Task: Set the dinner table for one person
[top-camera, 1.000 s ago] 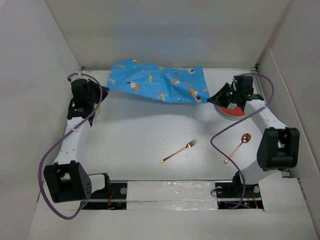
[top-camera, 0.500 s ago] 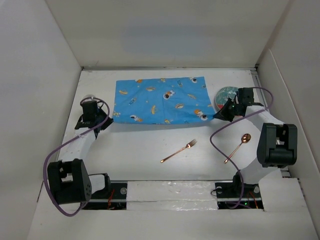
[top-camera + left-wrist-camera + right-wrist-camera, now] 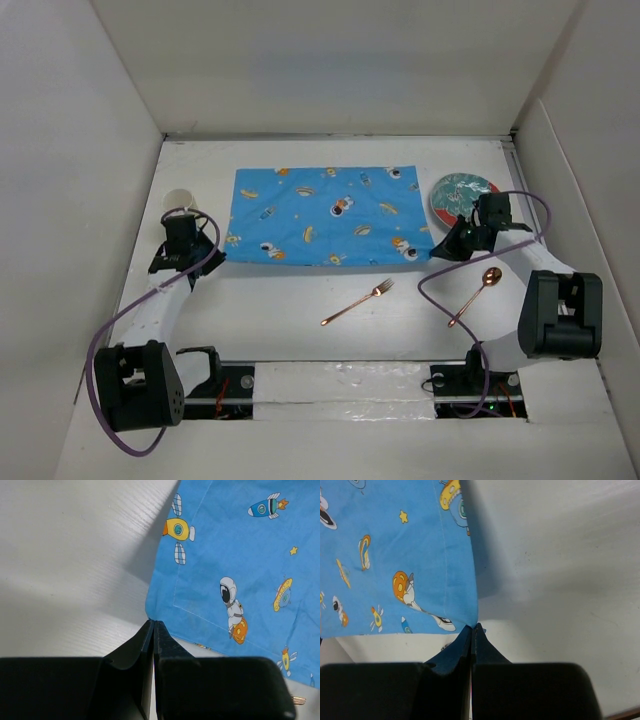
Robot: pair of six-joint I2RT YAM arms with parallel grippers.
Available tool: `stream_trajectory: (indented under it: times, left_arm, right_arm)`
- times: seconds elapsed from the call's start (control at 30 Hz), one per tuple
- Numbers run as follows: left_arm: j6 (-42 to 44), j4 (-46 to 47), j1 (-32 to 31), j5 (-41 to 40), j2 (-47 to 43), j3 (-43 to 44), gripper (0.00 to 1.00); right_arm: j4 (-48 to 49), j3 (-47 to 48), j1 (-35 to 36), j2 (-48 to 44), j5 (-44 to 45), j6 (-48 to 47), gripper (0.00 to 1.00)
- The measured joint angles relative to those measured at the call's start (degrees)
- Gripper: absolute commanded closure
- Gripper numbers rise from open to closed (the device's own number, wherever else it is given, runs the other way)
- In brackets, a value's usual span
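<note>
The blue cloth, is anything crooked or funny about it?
Nothing looks crooked. The blue cloth lies spread flat, but its two near corners are pinched in the left gripper and the right gripper, and shadows under them suggest they are slightly lifted.

One table (image 3: 290,290), one mat (image 3: 325,215), one plate (image 3: 455,188) and one cup (image 3: 178,198) are counted. One fork (image 3: 357,303) and one spoon (image 3: 471,299) are seen.

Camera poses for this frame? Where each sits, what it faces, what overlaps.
Top external: above and behind the robot, looking down on the dinner table; left arm and right arm show.
Left wrist: on the left arm, looking down along the left claw, shut on the blue mat at its near-left corner.
Right wrist: likewise along the right claw, shut on the near-right corner.
Shared: all three see the blue mat.
</note>
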Motion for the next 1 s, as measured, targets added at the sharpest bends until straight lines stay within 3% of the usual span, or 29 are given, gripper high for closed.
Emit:
stream_trajectory:
  times: [0.1, 0.13, 0.2, 0.23, 0.33, 0.37, 0.4, 0.43, 0.5, 0.57, 0.63, 0.67, 0.7, 0.73, 0.83, 0.9, 0.93, 1.0]
  left_arm:
    - [-0.09, -0.70, -0.04, 0.04, -0.50, 0.00, 1.00]
    - [-0.17, -0.98, -0.04, 0.04, -0.50, 0.00, 1.00]
    - [-0.17, -1.64, -0.04, 0.04, -0.52, 0.04, 0.89]
    - [-0.20, -2.01, -0.04, 0.09, -0.57, 0.11, 0.77]
    - [0.09, -3.15, -0.04, 1.09, -0.61, 1.22, 0.63]
    - [0.15, -3.45, -0.04, 1.64, -0.61, 1.99, 0.59]
    - [0.17, -3.56, -0.22, 2.29, -0.59, 2.89, 0.57]
    - [0.20, -3.61, -0.48, 2.84, -0.59, 4.00, 0.65]
    - [0.17, -3.30, -1.25, 4.04, -0.57, 6.32, 0.71]
    - [0.11, -2.14, -2.12, 6.05, -0.57, 8.41, 0.97]
    - [0.09, -0.17, -2.67, 8.85, -0.57, 9.49, 1.00]
    - [0.11, 0.66, -2.75, 10.32, -0.57, 9.75, 1.00]
    - [0.07, 1.55, -2.86, 11.78, -0.59, 9.79, 1.00]
    - [0.07, 2.21, -3.13, 13.00, -0.61, 9.79, 1.00]
    - [0.31, 3.52, -4.20, 15.23, -0.61, 9.79, 1.00]
    - [0.79, 4.17, -5.22, 16.26, -0.61, 9.90, 1.00]
    - [1.09, 4.22, -5.77, 16.72, -0.55, 10.05, 0.89]
    - [1.86, 4.44, -6.88, 17.18, -0.22, 10.64, 0.80]
  right_arm:
    - [-0.24, -0.98, 0.00, -0.85, 0.48, -0.20, 0.82]
    - [-0.55, -1.16, 0.00, -1.07, 0.72, -0.24, 0.70]
    - [-1.11, -1.22, 0.00, -1.42, 1.16, -0.22, 0.59]
    - [-1.49, -1.20, 0.00, -1.75, 1.42, -0.26, 0.50]
    - [-2.75, -0.74, 0.00, -3.61, 2.54, -0.11, 0.44]
    - [-3.28, -0.09, -0.07, -4.28, 2.99, 0.00, 0.45]
    - [-3.41, 0.74, -0.22, -4.92, 3.43, 0.28, 0.52]
    - [-3.23, 1.51, -0.39, -5.38, 4.33, 1.01, 1.00]
    - [-2.58, 3.74, -1.42, -6.36, 5.05, 1.75, 1.00]
    - [0.07, 4.33, -3.39, -6.97, 6.21, 4.37, 1.00]
    - [2.84, 4.22, -6.54, -6.88, 6.80, 7.15, 1.00]
    - [4.24, 4.09, -8.39, -6.51, 7.15, 8.72, 0.97]
    - [5.44, 3.89, -9.86, -6.10, 7.69, 10.08, 0.88]
    - [6.75, 3.58, -11.69, -5.46, 8.11, 11.56, 0.66]
    - [9.35, 3.02, -15.98, -2.73, 10.03, 15.34, 0.42]
    - [10.60, 2.80, -17.59, -0.46, 10.86, 17.05, 0.42]
    - [10.99, 2.80, -18.01, 0.81, 11.19, 17.77, 0.42]
    - [11.63, 2.82, -18.29, 3.56, 11.78, 19.32, 0.42]
